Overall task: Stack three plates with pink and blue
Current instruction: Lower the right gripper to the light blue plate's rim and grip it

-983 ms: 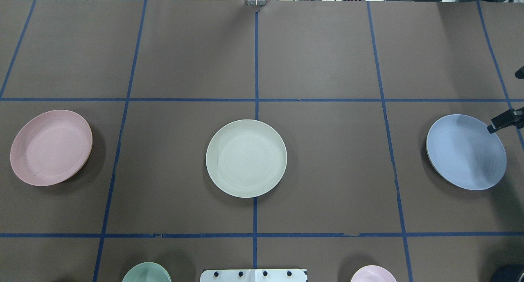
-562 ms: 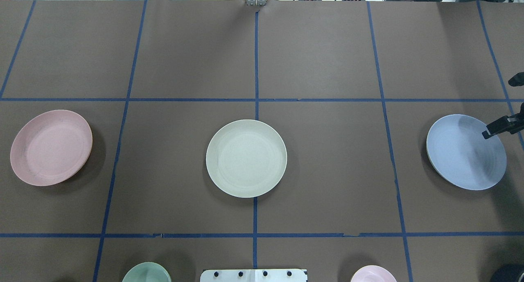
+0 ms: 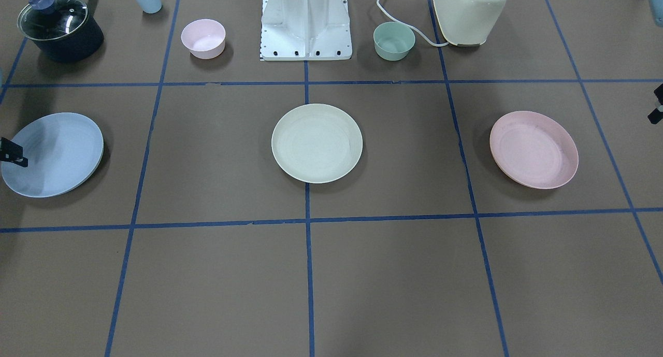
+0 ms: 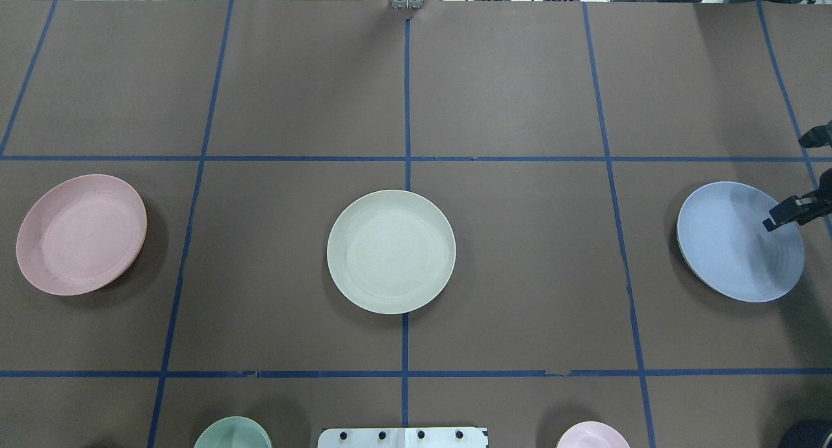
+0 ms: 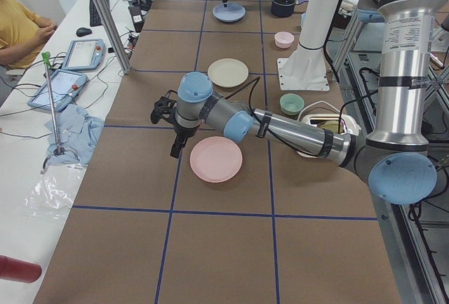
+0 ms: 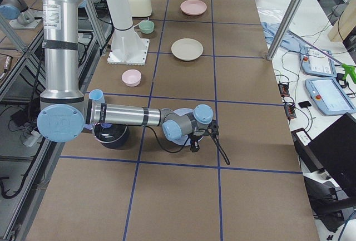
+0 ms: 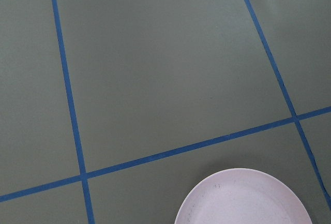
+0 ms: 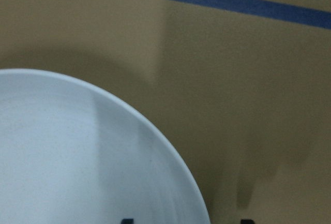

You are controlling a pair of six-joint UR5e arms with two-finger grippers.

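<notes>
The main risk, as I judged it, lay in the grip on the blue plate (image 4: 734,246); its rim was shallow and smooth, so a pinch taken too near the lip could slide off as the plate rose, and the plate would drop back or skid toward the right end of the tabletop; a finger pressed down on the inner slope before closing could also tip the far side up; held by one edge only, the plate would probably hang tilted and might land off-centre on the cream plate (image 4: 390,251).

The right gripper (image 8: 186,220) stood at the blue plate's outer rim, on the side toward the table's right end; its jaws were apart, wide enough to straddle the rim, with one fingertip (image 4: 783,215) over the plate's inside and the other beyond the lip; they gripped nothing, and whether the inner tip touched the surface I could not tell.

The left gripper (image 5: 175,142) hung just beside the pink plate (image 4: 81,235), on its far side from the robot, holding nothing; whether its jaws were apart or together I could not tell.

The three plates lay flat and well apart in one row, halfway between the robot's edge and the far edge; pink near the left end, cream in the middle, blue near the right end; no stacking was done.
</notes>
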